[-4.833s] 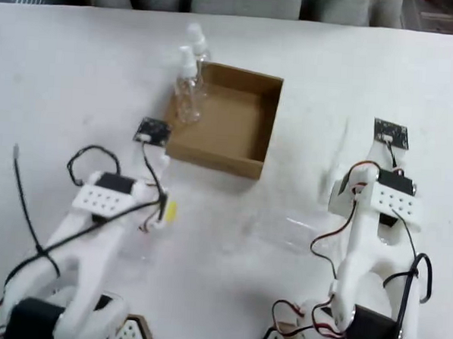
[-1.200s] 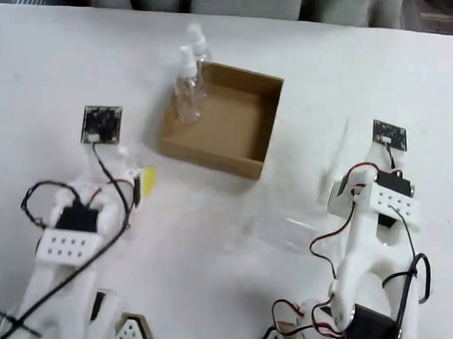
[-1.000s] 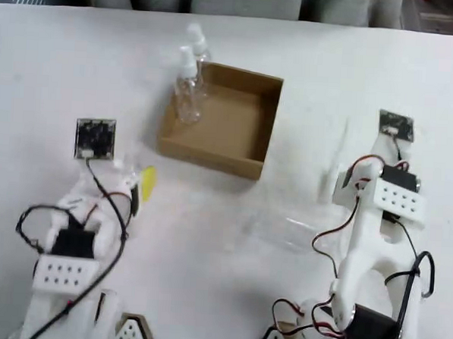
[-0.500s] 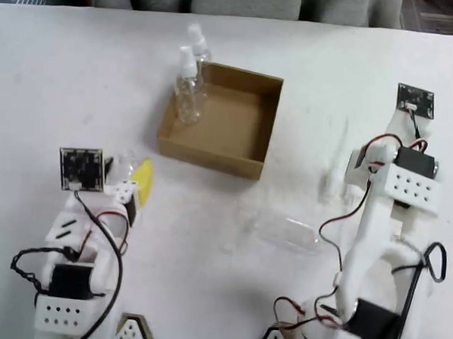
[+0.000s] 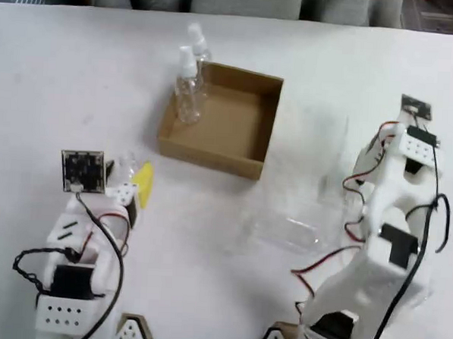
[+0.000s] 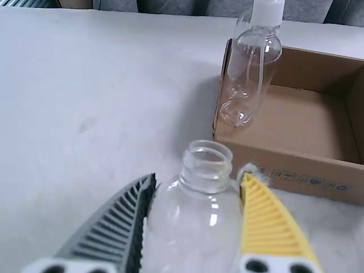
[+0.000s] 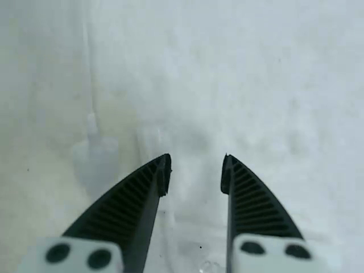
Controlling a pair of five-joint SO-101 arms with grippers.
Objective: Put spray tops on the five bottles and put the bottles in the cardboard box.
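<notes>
Uncapped bottle sits near the cardboard box, pinched below its neck by the left end effector. Its thin clear plastic looks light, slippery and squashable, so grip the body gently. The right end effector hangs spread above the table.

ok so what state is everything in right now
left claw: shut on the uncapped bottle
uncapped bottle: neck open, in the left claw
nearer capped bottle: upright, sprayer on
farther capped bottle: upright, sprayer on
loose bottle: lying on its side
loose spray top: lying on no bottle
right claw: open, holding nothing
cardboard box: top open
</notes>
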